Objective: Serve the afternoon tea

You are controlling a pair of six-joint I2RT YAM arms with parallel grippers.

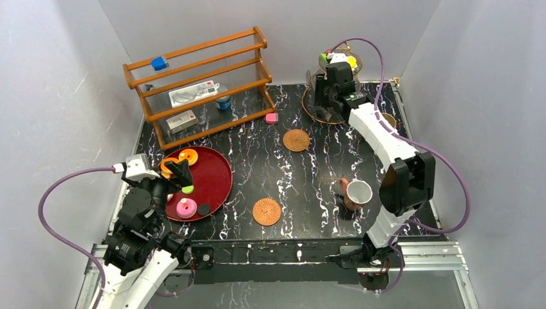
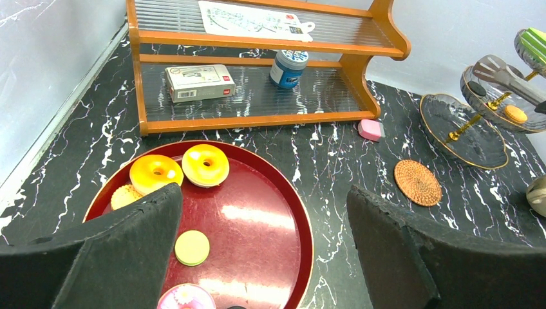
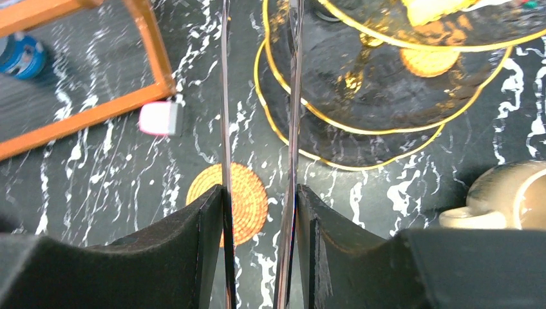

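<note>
My left gripper (image 2: 263, 193) hangs open over the red tray (image 2: 302, 219), nothing between its fingers. On the tray lie two orange donuts (image 2: 205, 165), a cookie (image 2: 125, 195), a green disc (image 2: 192, 248), a pink donut (image 2: 185, 298) and a black disc (image 1: 203, 209). My right gripper (image 3: 260, 193) is shut on metal tongs (image 3: 225, 96), whose blades reach toward the tiered glass stand (image 3: 360, 116) holding an orange cookie (image 3: 428, 61). Two woven coasters (image 1: 296, 140) (image 1: 266, 211) lie on the table. The pinkish-brown cup (image 1: 356, 193) stands front right, the beige mug (image 3: 508, 193) beside the stand.
A wooden shelf (image 1: 199, 84) at the back left carries white boxes, a blue can (image 2: 288, 66) and a blue cube (image 1: 159, 63). A pink block (image 2: 369, 129) lies by its right foot. Grey walls close in on three sides.
</note>
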